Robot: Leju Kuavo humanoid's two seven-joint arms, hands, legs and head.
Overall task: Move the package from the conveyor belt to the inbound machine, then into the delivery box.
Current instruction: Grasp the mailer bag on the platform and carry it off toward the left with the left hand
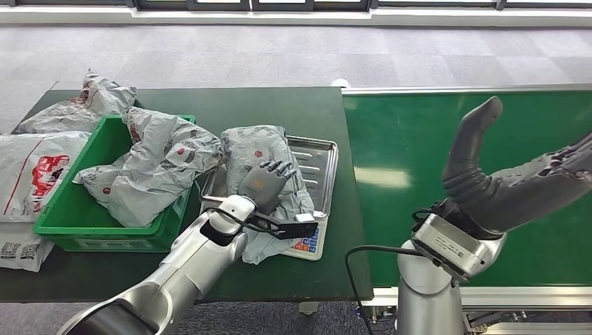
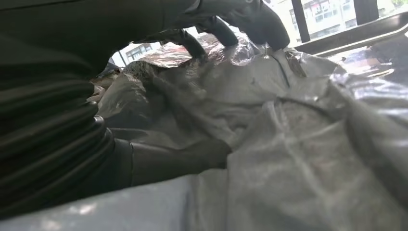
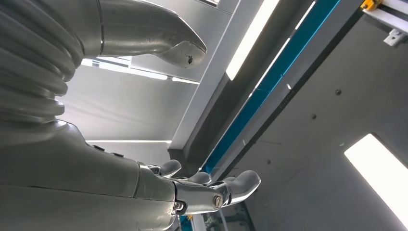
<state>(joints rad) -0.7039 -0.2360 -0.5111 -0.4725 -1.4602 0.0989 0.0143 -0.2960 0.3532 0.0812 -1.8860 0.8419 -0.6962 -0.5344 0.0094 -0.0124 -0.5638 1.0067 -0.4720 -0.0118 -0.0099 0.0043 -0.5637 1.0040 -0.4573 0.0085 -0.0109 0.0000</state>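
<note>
The conveyor belt (image 1: 475,167) lies just beside the scale tray (image 1: 322,162), which serves as the inbound machine; the green delivery box (image 1: 105,143) stands on the tray's opposite side. The grey package (image 1: 260,150) rests on the tray under the left hand (image 1: 265,183), whose fingers (image 2: 260,24) press into the wrapping, thumb underneath. The right hand (image 1: 520,178) hovers over the belt, spread, holding nothing. Risk: slick film may slip free during transfer to the box.
</note>
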